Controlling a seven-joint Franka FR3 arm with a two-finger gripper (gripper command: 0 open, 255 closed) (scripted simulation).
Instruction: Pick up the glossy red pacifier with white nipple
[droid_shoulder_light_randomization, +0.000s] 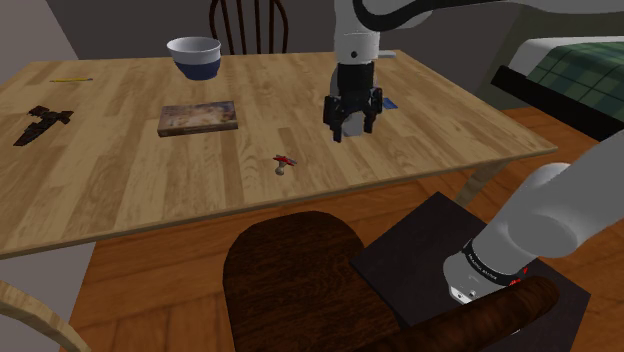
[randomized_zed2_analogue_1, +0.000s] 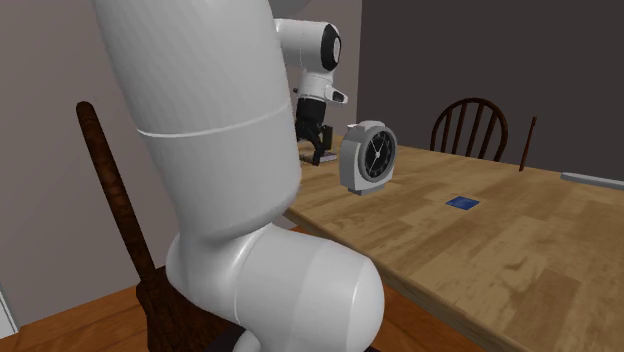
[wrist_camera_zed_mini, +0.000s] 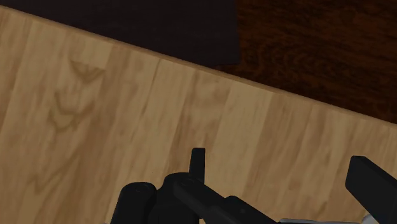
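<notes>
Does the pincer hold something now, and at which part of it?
Nothing is held: the pincer hangs open, and the red pacifier lies apart on the table.

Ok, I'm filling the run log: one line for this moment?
gripper: open, empty, over table | pacifier: on table, untouched, down-left of gripper in shoulder view | stage: pre-grasp

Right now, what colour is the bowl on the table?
The bowl is white inside and blue outside; it shows best in the shoulder view.

Home dining room: wood table (droid_shoulder_light_randomization: 120, 190), wooden chairs (droid_shoulder_light_randomization: 290, 280), plank floor (droid_shoulder_light_randomization: 150, 290). Bowl (droid_shoulder_light_randomization: 195, 55), alarm clock (randomized_zed2_analogue_1: 368, 155) on tabletop. Plaid-covered bed (droid_shoulder_light_randomization: 578, 62) beyond.
</notes>
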